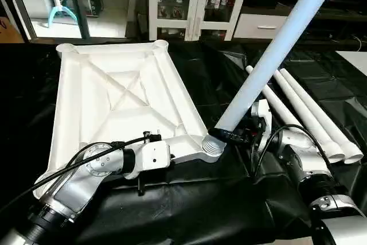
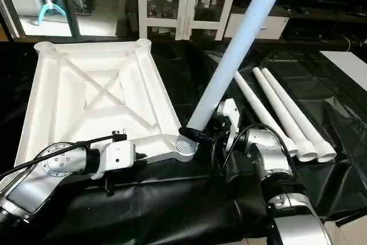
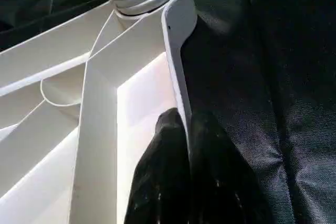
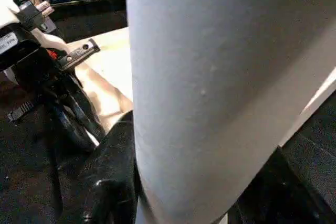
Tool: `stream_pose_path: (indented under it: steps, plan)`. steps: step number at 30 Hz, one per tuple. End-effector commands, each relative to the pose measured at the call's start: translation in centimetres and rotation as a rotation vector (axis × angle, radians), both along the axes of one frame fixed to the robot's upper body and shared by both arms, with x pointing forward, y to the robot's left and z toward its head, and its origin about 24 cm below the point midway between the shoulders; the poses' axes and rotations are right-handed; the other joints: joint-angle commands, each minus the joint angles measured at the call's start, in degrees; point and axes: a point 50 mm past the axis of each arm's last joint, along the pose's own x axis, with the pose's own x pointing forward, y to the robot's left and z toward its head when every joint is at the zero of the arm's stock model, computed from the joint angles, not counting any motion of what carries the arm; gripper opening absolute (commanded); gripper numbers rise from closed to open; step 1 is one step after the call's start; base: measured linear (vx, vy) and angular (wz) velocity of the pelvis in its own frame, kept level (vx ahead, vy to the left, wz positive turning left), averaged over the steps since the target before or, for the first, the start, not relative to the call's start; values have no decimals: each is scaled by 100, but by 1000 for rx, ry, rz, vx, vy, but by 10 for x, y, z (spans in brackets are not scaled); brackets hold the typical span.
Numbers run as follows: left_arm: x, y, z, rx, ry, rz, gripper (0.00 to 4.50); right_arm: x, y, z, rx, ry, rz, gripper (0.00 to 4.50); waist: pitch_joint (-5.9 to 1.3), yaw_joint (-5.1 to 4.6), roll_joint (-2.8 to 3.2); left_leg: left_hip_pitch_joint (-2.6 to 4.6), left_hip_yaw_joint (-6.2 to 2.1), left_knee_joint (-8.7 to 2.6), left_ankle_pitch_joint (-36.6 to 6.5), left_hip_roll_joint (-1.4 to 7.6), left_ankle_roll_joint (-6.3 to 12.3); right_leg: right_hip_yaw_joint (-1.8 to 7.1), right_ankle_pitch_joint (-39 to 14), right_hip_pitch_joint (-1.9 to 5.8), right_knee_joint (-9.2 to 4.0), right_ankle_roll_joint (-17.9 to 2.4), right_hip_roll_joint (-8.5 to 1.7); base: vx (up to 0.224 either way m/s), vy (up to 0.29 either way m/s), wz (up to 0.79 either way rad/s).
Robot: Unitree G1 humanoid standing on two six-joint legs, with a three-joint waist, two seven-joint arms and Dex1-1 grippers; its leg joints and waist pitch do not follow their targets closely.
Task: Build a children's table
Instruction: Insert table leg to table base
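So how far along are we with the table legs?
None looks fully seated yet. The tabletop lies underside up; the left gripper pinches its near rim, steadying it. The right gripper holds the first leg near its base, its end at the near right corner socket, still tilted. Three spare legs lie on the black sheet, with three sockets to fill.

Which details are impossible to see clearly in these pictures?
- Top of the long white tapered leg: cut off by the upper edge, both eye views.
- Near left corner socket of the white plastic ribbed tabletop: behind the left silver forearm.
- Leg's bottom end: inside the ribbed round corner socket, so its depth is unknown.
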Motion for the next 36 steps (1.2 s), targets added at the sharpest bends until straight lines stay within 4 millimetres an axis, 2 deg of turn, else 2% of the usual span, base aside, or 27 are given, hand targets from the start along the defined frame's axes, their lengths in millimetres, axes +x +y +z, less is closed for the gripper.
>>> stream_pose_path:
  steps: [1, 7, 10, 12, 13, 14, 15, 16, 17, 18, 19, 20, 21, 22, 23, 24, 25, 26, 28, 29, 30, 31, 32, 33, 34, 35, 36]
  plan:
    - [-10, 2, -16, 90, 67, -55, 0, -25, -21, -48, -237, 194, -40, 186, -44, -70, 146, 249, -391, -680, -3913, 522, -680, 224, -2777, -258, -523, -644, -447, 0, 0, 0]
    - [-7, 1, -14, 47, 74, 0, 0, -18, -18, -47, -232, 153, -155, 186, 22, -115, 151, 274, -449, -689, -4410, 502, -741, 180, -3496, -305, -584, -433, -451, 0, 0, 0]
    - [-4, -3, -10, 1, 69, 48, 0, -16, -15, -48, -230, 141, -228, 186, 61, -167, 190, 313, -495, -757, -4968, 492, -834, 41, -3494, -297, -599, -306, -370, 0, 0, 0]
    - [-1, -4, -8, -15, 57, 72, 0, -15, -14, -49, -221, 137, -272, 186, 63, -186, 243, 272, -482, -910, -5270, 503, -882, -97, -3016, -190, -513, -356, -285, -56, 32, -14]
    - [2, -6, -6, -37, 47, 110, 0, -13, -13, -50, -203, 137, -328, 186, 68, -180, 288, 158, -394, -1122, -5437, 522, -912, -246, -2454, -30, -339, -419, -176, -61, 35, -14]
    - [4, -7, -4, -49, 43, 132, 0, -12, -13, -50, -193, 137, -362, 186, 41, -37, 339, -49, -214, -1432, -5508, 590, -929, -356, -1521, 249, 226, -537, -107, -93, 28, -7]
    - [7, -8, -2, -60, 40, 162, 0, -11, -13, -51, -184, 142, -403, 186, 80, 96, 318, -182, -48, -1637, -5488, 641, -879, -364, -1351, 344, 458, -490, -56, -109, -18, 11]
    - [9, -10, -1, -71, 39, 190, 0, -11, -13, -53, -173, 155, -445, 186, 6, 233, 134, -28, 169, -1541, -4671, 558, -876, -141, -1726, 234, 422, -392, -182, -109, -18, 11]
    - [11, -12, 0, -80, 42, 211, 0, -10, -13, -54, -168, 164, -482, 186, -154, 70, -177, 599, -27, -327, -2945, 325, -739, 162, -3675, -441, -531, -314, -756, -7, -87, 13]
    - [12, -14, 2, -92, 47, 228, 0, -10, -13, -56, -166, 173, -518, 186, 17, 118, -41, 585, -326, 259, -1810, 279, -355, 425, -4558, -501, -946, -372, -1314, -11, -39, -24]
    - [13, -18, 3, -111, 54, 243, 0, -9, -13, -58, -161, 191, -557, 186, 122, 150, 96, -191, -736, -40, -273, 272, -264, 187, -4264, 205, -658, -620, -1147, -11, -39, -24]
    - [13, -18, 3, -111, 54, 243, 0, -9, -13, -58, -161, 191, -557, 186, 104, 113, 221, -140, -751, -379, -852, 373, -576, 17, -3730, 192, -530, -725, -801, -27, 72, -55]
    - [14, -20, 5, -125, 58, 255, 0, -9, -13, -60, -158, 212, -583, 186, 134, 58, 206, -25, -714, -572, -2215, 447, -632, -87, -3309, 15, -415, -707, -506, -50, 90, -28]
    - [15, -23, 6, -129, 54, 263, 0, -8, -12, -63, -166, 238, -614, 186, 186, -86, 320, 176, -754, -741, -4364, 507, -893, -174, -2636, -122, -312, -648, -277, -50, 90, -28]
    - [16, -24, 6, -122, 49, 268, 0, -8, -12, -64, -177, 250, -625, 186, 115, -108, 394, 326, -708, -745, -4892, 464, -812, -164, -2126, -126, -343, -719, -288, -114, 41, 11]
    - [16, -25, 6, -119, 46, 270, 0, -7, -12, -64, -183, 253, -630, 186, 105, -124, 400, 327, -664, -765, -4838, 451, -723, -154, -2003, -97, -371, -749, -302, -75, 8, 11]
    - [18, -27, 7, -108, 34, 285, 0, -6, -10, -66, -214, 262, -652, 186, 142, -119, 520, 280, -654, -832, -4779, 444, -696, -151, -1901, -37, -401, -727, -346, -75, 8, 11]
    - [20, -28, 7, -103, 25, 299, 0, -4, -9, -67, -236, 270, -665, 186, 183, -145, 467, 229, -636, -918, -4859, 446, -708, -211, -1930, 19, -433, -623, -334, -64, 17, -2]
    - [23, -33, 9, -104, 16, 335, 0, 0, -6, -68, -282, 285, -715, 186, 243, -115, 496, 211, -559, -1101, -5215, 450, -710, -339, -2121, 100, -374, -505, -245, -58, 24, -7]
    - [23, -34, 9, -104, 16, 337, 0, 0, -6, -68, -283, 288, -719, 186, 221, -36, 500, 118, -465, -1260, -5260, 485, -653, -331, -2000, 242, -134, -487, -199, -71, 4, -2]
    - [23, -35, 10, -106, 13, 346, 0, 1, -5, -69, -291, 299, -736, 186, 204, 116, 485, 18, -254, -1466, -5158, 500, -622, -292, -2227, 326, 88, -431, -122, -87, -51, 10]
    - [26, -38, 12, -107, -2, 370, 0, 2, -2, -72, -319, 346, -763, 186, 196, 169, 451, 133, -139, -1390, -4873, 449, -636, -206, -2590, 177, -29, -437, -155, -87, -51, 10]
    - [27, -39, 12, -108, -7, 377, 0, 2, -1, -73, -323, 357, -771, 186, 183, 73, 298, 449, -96, -1027, -4425, 302, -618, -201, -3489, -145, -502, -321, -213, -18, -109, 21]
    - [29, -41, 14, -110, -18, 393, 0, 2, 0, -74, -330, 370, -785, 186, 292, -35, 123, 1312, -170, 487, -2620, -92, -389, -330, -5764, -954, -1666, -46, -741, 0, 0, 0]
    - [35, -44, 17, -117, -49, 436, 0, 4, 3, -74, -352, 376, -823, 186, 355, -126, 416, 72, -593, -283, -1944, 268, -253, -422, -4605, 486, -826, -24, -991, 0, 0, 0]
    - [40, -45, 20, -121, -74, 483, 0, 7, 2, -73, -369, 362, -867, 186, 201, -51, 572, 306, -587, -454, -2417, 356, -414, -493, -3272, 475, -732, -147, -754, 48, 114, -50]
    - [42, -45, 21, -121, -83, 502, 0, 8, 2, -73, -375, 355, -887, 186, 352, -159, 404, 307, -662, -736, -3661, 479, -357, -594, -2378, 235, -499, -185, -488, 22, 94, -15]
